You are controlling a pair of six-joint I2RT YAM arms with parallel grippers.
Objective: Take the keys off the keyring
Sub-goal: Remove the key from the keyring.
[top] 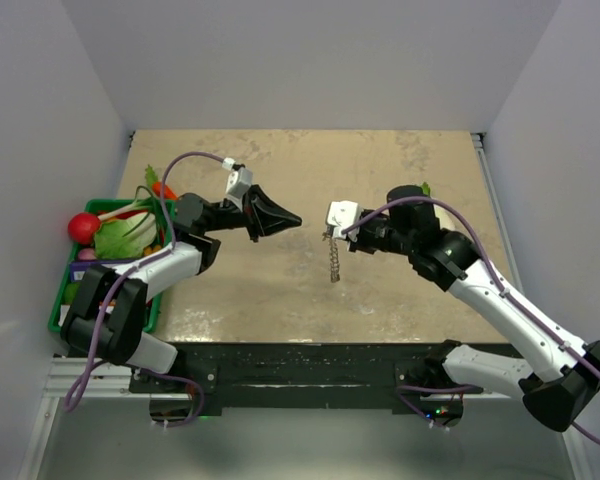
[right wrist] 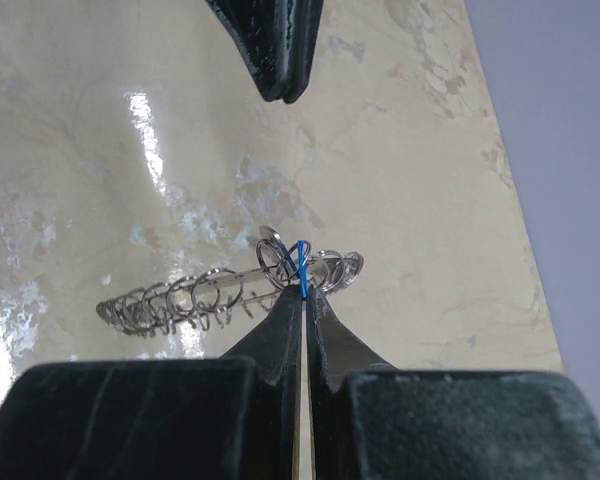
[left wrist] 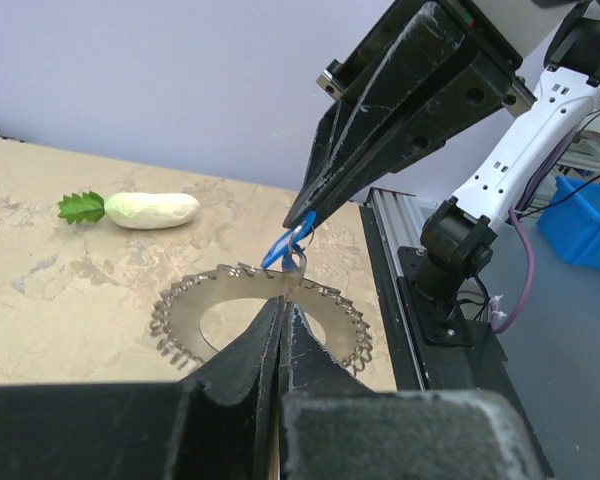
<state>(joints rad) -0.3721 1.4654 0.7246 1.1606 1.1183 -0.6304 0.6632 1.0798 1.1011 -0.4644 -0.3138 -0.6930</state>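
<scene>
My right gripper is shut on the blue head of the small key, which sticks out between its fingertips. The grey coiled keyring hangs from the key above the table; in the right wrist view the keyring stretches away to the left. My left gripper is shut with nothing in it, its tip a short way left of the right gripper and apart from the ring. In the left wrist view the keyring and the key lie just beyond my left gripper.
A green basket of vegetables stands at the table's left edge beside the left arm. A white radish with green leaves lies on the table behind the right arm. A black rail runs along the near edge.
</scene>
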